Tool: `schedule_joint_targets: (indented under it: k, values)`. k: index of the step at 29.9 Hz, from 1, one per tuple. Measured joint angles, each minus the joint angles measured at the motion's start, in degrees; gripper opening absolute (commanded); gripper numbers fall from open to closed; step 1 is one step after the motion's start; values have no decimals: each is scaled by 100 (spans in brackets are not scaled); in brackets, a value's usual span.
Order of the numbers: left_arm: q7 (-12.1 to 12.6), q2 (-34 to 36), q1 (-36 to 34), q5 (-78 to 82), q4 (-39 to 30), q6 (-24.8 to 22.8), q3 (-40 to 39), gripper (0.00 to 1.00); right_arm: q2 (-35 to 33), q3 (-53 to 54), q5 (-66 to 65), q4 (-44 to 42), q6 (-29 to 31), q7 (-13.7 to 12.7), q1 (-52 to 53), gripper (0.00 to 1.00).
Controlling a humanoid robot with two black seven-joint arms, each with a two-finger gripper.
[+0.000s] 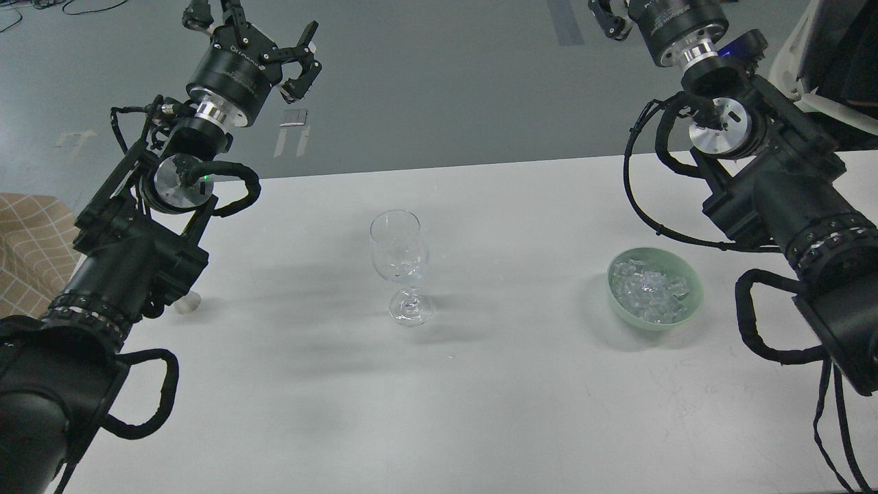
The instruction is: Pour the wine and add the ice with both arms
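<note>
A clear stemmed wine glass stands upright at the middle of the white table. It holds no wine. The ice is a heap of clear chunks in a pale green bowl to the right of the glass. My left gripper is open and empty, held high over the floor beyond the table's far left edge. My right gripper is cut by the top edge, so only part of a finger shows. Both grippers are far from the glass and the bowl.
A small off-white object on the table is mostly hidden behind my left arm. A tan checked cloth lies at the left edge. A dark and white piece of equipment stands at the top right. The grey floor has tape marks.
</note>
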Motion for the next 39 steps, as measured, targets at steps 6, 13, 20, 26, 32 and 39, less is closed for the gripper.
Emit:
schedule_joint_targets:
  k: [6, 13, 20, 26, 32, 39]
  values:
    - [11, 86, 7, 2, -185, 0, 77, 98, -54, 0, 7, 0, 0, 0, -10, 100]
    - [12, 312, 166, 54, -518, 0, 92, 98, -68, -6, 8, 9, 0, 0, -11, 100]
    - [19, 473, 220, 77, -639, 0, 100, 98, -73, -8, 7, 33, 0, 0, -6, 100]
    - [3, 663, 376, 112, -1038, 13, 110, 98, -59, -16, 0, 36, 0, 0, -3, 100]
    - [-18, 883, 462, 109, -1281, 115, 117, 98, -60, -16, 0, 37, 0, 0, -2, 100]
    - [23, 1198, 606, 41, -1394, 83, 118, 98, -56, -25, 0, 53, 0, -3, -16, 100]
